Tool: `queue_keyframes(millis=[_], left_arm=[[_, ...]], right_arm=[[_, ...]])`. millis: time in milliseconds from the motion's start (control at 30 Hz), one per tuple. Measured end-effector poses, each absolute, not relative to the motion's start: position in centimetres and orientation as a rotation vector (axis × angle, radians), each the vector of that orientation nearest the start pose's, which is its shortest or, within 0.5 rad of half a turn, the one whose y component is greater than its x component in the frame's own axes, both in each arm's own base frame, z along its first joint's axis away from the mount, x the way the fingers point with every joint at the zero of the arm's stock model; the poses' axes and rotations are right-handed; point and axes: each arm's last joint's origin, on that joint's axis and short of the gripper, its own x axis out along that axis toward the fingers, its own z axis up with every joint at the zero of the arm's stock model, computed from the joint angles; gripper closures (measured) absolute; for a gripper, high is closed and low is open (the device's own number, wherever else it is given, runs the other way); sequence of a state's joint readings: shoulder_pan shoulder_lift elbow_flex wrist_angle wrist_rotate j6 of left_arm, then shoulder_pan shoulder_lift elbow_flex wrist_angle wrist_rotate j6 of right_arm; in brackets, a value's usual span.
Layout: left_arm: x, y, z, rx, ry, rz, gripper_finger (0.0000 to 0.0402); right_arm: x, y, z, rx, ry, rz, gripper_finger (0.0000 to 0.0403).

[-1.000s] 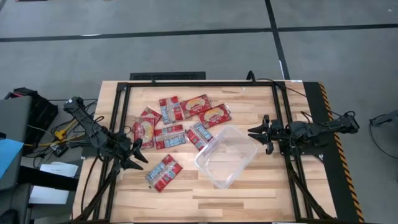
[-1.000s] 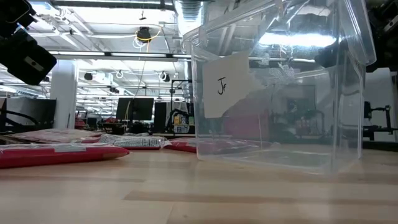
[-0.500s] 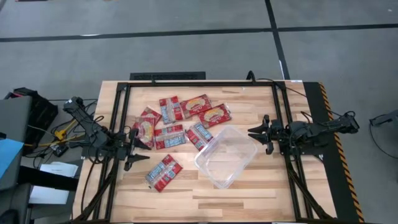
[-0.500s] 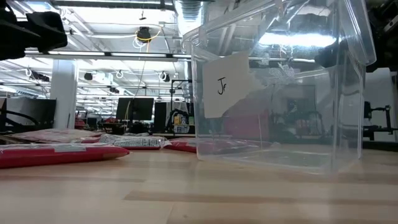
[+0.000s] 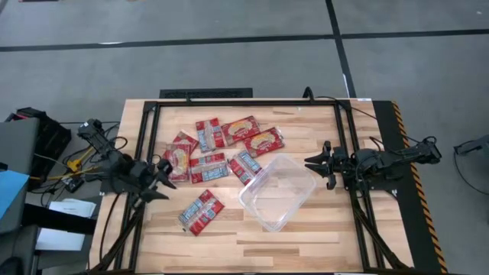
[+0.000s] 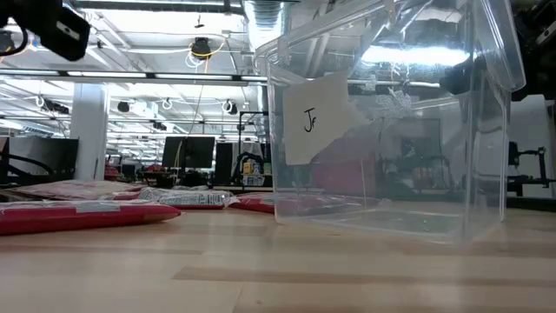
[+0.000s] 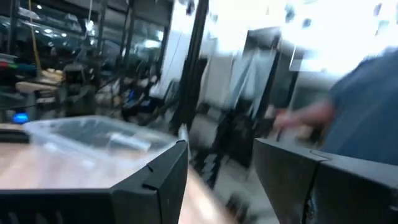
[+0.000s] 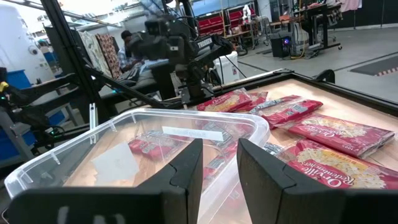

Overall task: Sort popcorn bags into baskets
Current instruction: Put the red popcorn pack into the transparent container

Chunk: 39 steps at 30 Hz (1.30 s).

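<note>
Our tub point(image 5: 277, 191) sits empty, lower centre — every popcorn bag point(image 5: 201, 211) lies left of it. Nothing sorted yet. Left gripper point(image 5: 163, 181) parted, empty; right gripper point(image 5: 317, 165) narrow, empty.

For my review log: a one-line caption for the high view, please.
Left pincer open by scattered popcorn bags; right pincer waits beside the empty clear tub.

Light wooden tabletop point(image 5: 306, 237), plank-style, with a black frame along the edges. Sitting on it: clear tub point(image 5: 278, 191) right of center, cluster of red popcorn bags point(image 5: 221, 149) just to its left, plus one lone bag point(image 5: 201, 211) nearer the front.
</note>
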<state>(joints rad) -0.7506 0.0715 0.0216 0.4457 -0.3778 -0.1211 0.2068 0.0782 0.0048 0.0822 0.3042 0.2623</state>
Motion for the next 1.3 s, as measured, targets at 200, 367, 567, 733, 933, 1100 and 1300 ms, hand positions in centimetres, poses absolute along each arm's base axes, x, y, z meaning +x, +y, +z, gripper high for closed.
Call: queue_keyframes(millis=[200,367,567,733,933,1100,1300], left_arm=[[7.4,-4.8,21.2,-0.596,-0.339,-0.241,0.023],[7.7,-3.9,20.0,-0.968,-0.308,0.122,0.023],[7.6,-3.5,19.9,-1.109,-0.369,0.268,0.023],[7.5,-3.2,19.6,-1.144,-0.406,0.402,0.023],[7.4,-3.0,19.3,-1.125,-0.423,0.505,0.023],[7.3,-2.8,19.3,-1.136,-0.456,0.59,0.023],[7.2,-2.5,19.4,-1.292,-0.556,0.644,0.023]], right_arm=[[10.1,1.2,16.7,0.264,-0.022,-0.095,0.0278],[10.0,1.2,16.9,0.266,-0.027,-0.095,0.0278],[10.0,1.2,16.9,0.266,-0.029,-0.096,0.0278],[10.0,1.2,17.3,0.276,-0.06,-0.099,0.0278],[10.0,1.2,17.5,0.3,-0.084,-0.095,0.0278],[10.0,1.2,17.7,0.482,-0.11,-0.084,0.0278],[9.9,1.2,18.6,0.736,-0.203,-0.041,0.0278]])
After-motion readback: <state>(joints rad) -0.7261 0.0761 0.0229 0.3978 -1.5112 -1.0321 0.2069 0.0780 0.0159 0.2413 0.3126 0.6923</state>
